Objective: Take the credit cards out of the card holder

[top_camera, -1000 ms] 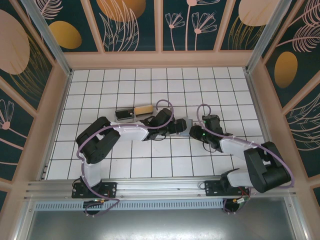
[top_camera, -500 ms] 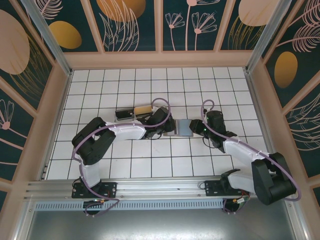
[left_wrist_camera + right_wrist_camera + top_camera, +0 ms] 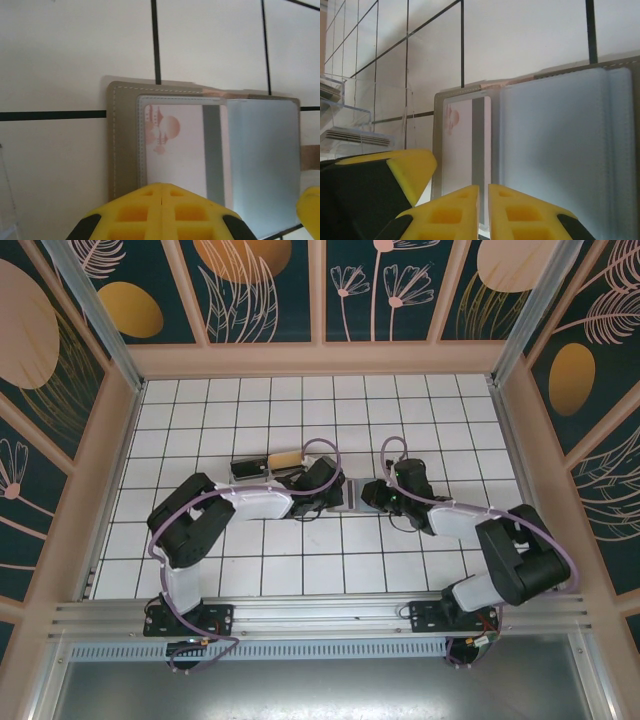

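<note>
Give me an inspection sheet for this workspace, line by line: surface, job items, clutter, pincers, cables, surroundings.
Surface: white tiled table with dark grid lines.
Job's things: card holder lies open and flat on the tiles; one card, white with a pink print and a grey stripe, sits in its sleeve.
Clutter: clear stand beside the holder; tan item and dark item behind the left arm.
Pincers: left pincer has its fingertips together at the holder's near edge; right pincer is nearly closed over the holder, grip unclear.
Cables: purple cables loop along both arms.
Surroundings: patterned wall panels; metal rail at the near edge.
</note>
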Controlling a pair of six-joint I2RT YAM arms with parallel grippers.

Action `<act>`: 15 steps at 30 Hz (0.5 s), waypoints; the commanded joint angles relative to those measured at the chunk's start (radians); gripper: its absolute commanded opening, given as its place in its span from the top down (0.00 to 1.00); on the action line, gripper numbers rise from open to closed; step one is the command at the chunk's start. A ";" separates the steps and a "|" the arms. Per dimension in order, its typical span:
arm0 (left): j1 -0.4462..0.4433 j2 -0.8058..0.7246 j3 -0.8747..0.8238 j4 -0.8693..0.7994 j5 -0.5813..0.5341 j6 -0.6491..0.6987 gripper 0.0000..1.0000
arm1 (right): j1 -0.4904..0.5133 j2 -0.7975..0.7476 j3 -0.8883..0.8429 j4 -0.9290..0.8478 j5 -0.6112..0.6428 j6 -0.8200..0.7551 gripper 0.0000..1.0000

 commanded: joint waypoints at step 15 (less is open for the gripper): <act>0.006 0.051 0.000 -0.017 0.026 -0.002 1.00 | 0.022 0.130 0.057 0.078 -0.066 0.051 0.82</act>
